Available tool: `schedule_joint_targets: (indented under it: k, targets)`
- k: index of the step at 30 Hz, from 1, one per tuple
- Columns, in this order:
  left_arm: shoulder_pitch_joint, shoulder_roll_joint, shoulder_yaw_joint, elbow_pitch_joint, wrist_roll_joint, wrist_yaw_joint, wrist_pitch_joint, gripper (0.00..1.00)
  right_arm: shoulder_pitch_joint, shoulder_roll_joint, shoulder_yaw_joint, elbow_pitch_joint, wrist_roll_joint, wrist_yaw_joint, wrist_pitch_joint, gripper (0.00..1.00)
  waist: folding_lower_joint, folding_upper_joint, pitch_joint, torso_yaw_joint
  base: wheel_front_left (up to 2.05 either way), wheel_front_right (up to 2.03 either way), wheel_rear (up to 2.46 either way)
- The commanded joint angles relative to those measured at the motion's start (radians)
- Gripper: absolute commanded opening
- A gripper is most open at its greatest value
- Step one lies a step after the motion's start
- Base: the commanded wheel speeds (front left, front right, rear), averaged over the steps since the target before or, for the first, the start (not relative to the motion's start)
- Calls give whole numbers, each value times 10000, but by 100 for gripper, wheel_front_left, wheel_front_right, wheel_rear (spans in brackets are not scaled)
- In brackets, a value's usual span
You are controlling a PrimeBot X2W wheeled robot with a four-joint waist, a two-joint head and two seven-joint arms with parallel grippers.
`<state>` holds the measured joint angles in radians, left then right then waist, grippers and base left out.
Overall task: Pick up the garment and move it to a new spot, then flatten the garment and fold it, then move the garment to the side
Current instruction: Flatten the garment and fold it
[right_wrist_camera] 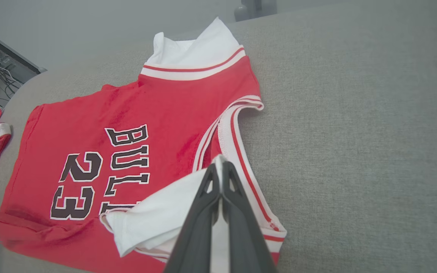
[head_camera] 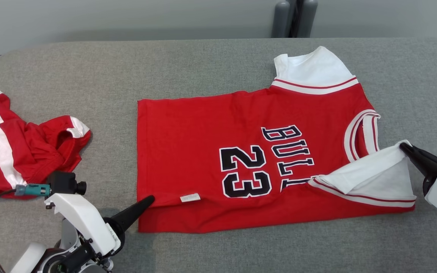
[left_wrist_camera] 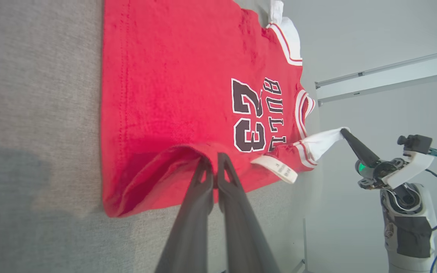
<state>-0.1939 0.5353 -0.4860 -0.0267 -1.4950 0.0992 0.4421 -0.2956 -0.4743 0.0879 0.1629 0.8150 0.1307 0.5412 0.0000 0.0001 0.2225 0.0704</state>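
Broadly, the grey tabletop carries the red jersey flat at its middle, reaching toward the near edge. The left fingers pinch its near hem and the right fingers pinch its white sleeve, apparently so that this long side can be folded over.

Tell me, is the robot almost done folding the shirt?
Not yet. The shirt lies flat on the table. The left tool pinches the hem, the right tool the white sleeve, near edge raised for folding. Finishing the fold and moving it aside remain.
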Motion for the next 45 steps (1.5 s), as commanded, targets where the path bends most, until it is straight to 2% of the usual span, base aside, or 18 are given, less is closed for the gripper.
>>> schedule_joint_targets:
  k: [1, 11, 35, 36, 37, 38, 39, 40, 45]
  targets:
    - [-159, -38, 49, 124, 61, 79, -74, 0, -158, -60, 45, 60, 67, 0, -168, 0, 0, -1, 30, 20, 0, 0, 0]
    - [-511, -360, 101, 779, 420, 232, -556, 0, -516, -279, 434, 517, 269, 0, -911, 0, 0, -1, 199, 118, 0, 0, 0]
    - [-972, -707, -51, 1551, 902, 64, -943, 0, -1128, -524, 1212, 1350, 750, -1, -2311, 0, 0, -1, 523, 205, 0, 0, 0]
    - [-1003, -716, -64, 1574, 925, 66, -966, 0, -1181, -486, 1183, 1393, 784, 0, -2409, 85, 0, -1, 534, 208, 0, 0, 0]
    - [-1033, -712, -95, 1609, 997, 77, -985, 6, -1204, -420, 1126, 1503, 873, 0, -2477, 100, 0, -1, 535, 214, 0, 0, 0]
    - [-1060, -701, -128, 1636, 1083, 70, -1028, 33, -1223, -396, 1092, 1578, 891, 0, -2529, 100, 0, -1, 528, 220, 0, 0, 0]
    - [-1081, -700, -144, 1661, 1138, 49, -1074, 87, -1246, -386, 1080, 1641, 915, 0, -2574, 100, 0, -1, 518, 224, 0, 0, 0]
    - [-1068, -720, -154, 1716, 1145, 63, -1109, 100, -1259, -372, 1094, 1678, 918, 0, -2594, 100, 0, -1, 503, 224, 0, 0, 0]
    - [-1022, -728, -62, 1899, 1644, 116, -1765, 100, -1051, -478, 1124, 1833, 639, 0, -3113, 100, 0, -1, 171, 199, 0, 0, 0]
